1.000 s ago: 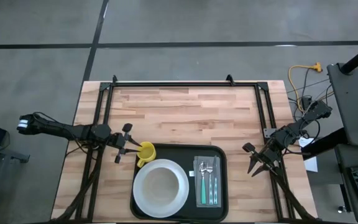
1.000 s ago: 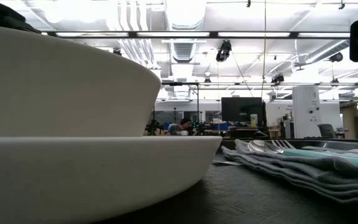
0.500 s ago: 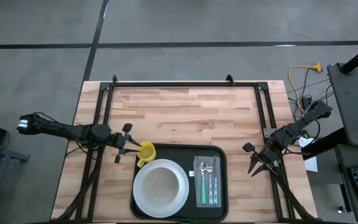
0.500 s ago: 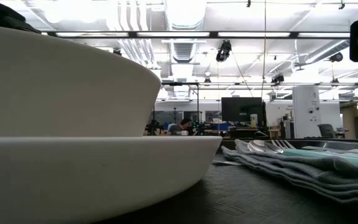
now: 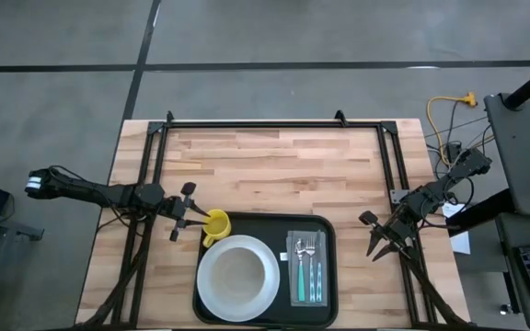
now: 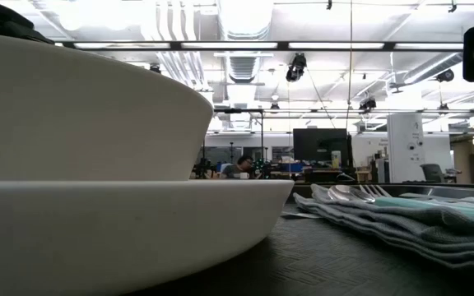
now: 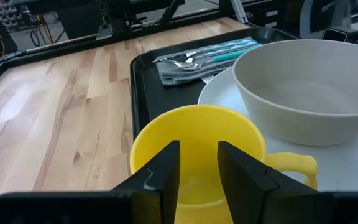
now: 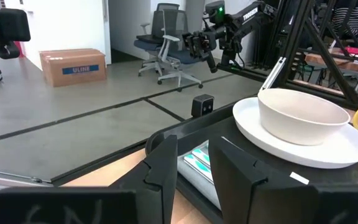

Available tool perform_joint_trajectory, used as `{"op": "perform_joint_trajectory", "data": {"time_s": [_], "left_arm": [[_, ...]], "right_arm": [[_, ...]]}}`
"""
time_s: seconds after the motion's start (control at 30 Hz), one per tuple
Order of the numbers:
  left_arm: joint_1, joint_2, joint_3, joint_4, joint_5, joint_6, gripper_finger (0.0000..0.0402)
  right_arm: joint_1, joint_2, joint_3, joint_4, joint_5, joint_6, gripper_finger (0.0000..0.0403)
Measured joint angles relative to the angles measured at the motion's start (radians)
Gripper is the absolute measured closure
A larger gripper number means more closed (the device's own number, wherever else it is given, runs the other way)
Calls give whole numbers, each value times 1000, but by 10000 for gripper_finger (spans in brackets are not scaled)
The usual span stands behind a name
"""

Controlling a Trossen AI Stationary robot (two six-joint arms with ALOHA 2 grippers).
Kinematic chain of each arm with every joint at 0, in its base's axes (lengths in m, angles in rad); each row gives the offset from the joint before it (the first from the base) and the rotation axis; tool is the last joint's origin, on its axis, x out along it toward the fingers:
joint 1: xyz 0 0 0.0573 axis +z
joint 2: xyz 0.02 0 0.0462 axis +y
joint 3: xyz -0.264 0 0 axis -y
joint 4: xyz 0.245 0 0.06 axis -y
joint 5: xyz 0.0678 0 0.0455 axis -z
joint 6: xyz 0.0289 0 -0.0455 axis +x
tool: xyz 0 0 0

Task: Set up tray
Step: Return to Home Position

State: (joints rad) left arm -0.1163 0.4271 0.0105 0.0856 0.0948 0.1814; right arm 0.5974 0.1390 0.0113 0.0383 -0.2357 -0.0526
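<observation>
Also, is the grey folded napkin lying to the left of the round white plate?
No, the high view shows the grey folded napkin right of the round white plate, both on the flat black tray.

The table [image 5: 274, 156] is light wood, made of long planks with lines of grain. The rails [image 5: 274, 122] along its top edge in the high view look like black metal. The tray [image 6: 319, 263] is black and dull. At the bottom right of the low view its floor shows tiny bumps. The plate [image 8: 303, 154] and the bowl [image 7: 309, 93] are white and smooth, with a soft shine. The mug [image 7: 194, 124] is bright yellow, smooth and a bit shiny. The napkin [image 6: 385, 218] is grey cloth with soft folds. The ends of the spoon [image 6: 344, 194] and the fork [image 6: 374, 191] are shiny metal. The floor [image 5: 247, 55] at the top of the high view is grey, smooth and dull.
</observation>
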Motion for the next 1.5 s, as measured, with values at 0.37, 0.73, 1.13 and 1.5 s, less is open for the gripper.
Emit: {"op": "perform_joint_trajectory", "data": {"time_s": [0.37, 0.73, 1.13, 1.5], "left_arm": [[0, 0, 0, 0, 0, 0, 307], [0, 0, 0, 0, 0, 0, 307], [0, 0, 0, 0, 0, 0, 307], [0, 0, 0, 0, 0, 0, 307]], "right_arm": [[0, 0, 0, 0, 0, 0, 333], [0, 0, 0, 0, 0, 0, 326], [0, 0, 0, 0, 0, 0, 324], [0, 0, 0, 0, 0, 0, 331]]}}
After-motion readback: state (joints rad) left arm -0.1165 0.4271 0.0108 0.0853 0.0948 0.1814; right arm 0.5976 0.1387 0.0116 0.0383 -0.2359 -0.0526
